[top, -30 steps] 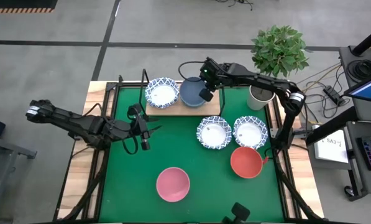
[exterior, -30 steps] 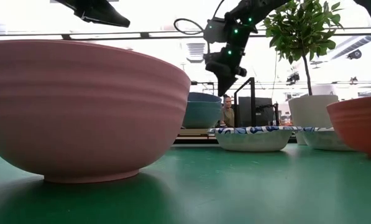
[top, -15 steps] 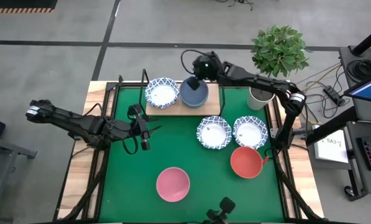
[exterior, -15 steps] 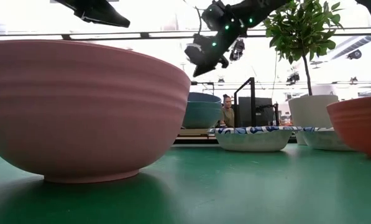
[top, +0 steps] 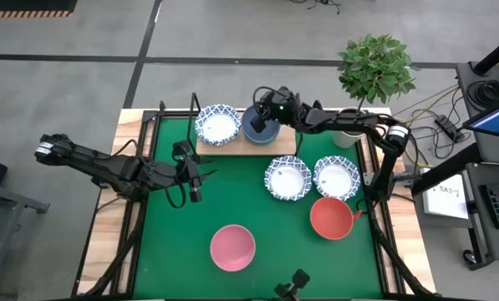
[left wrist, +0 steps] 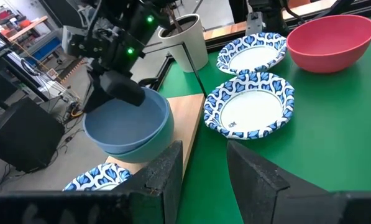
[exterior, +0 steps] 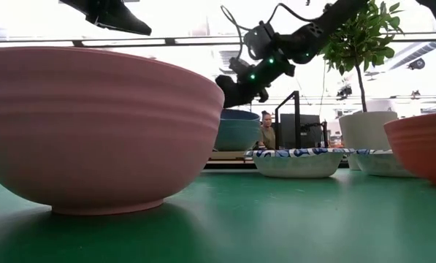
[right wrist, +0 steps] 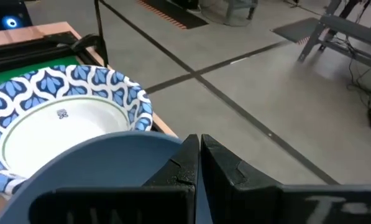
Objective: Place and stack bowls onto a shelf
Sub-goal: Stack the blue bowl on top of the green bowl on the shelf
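My right gripper is shut and slants down at the far rim of a grey-blue bowl. That bowl sits nested in a teal-green bowl on the light-wood shelf. A blue-patterned white bowl stands on the shelf's left part. On the green mat rest two more patterned bowls, a red bowl and a pink bowl. My left gripper is open and waits above the mat's left part. My right gripper has its shut fingertips right above the grey-blue bowl's far rim, slanting down from the far right. I cannot tell whether they touch the rim. The bowl sits upright in the bowl under it.
A white plant pot with a leafy plant stands at the table's far right corner. The shelf's black wire frame rises at its ends. The mat's middle and near left are bare. A person shows beyond the table.
My right gripper has risen from the grey-blue bowl's right side, swung toward the far edge and the left, tipped over, and come down at the bowl's far rim. The bowls and my left arm have kept still.
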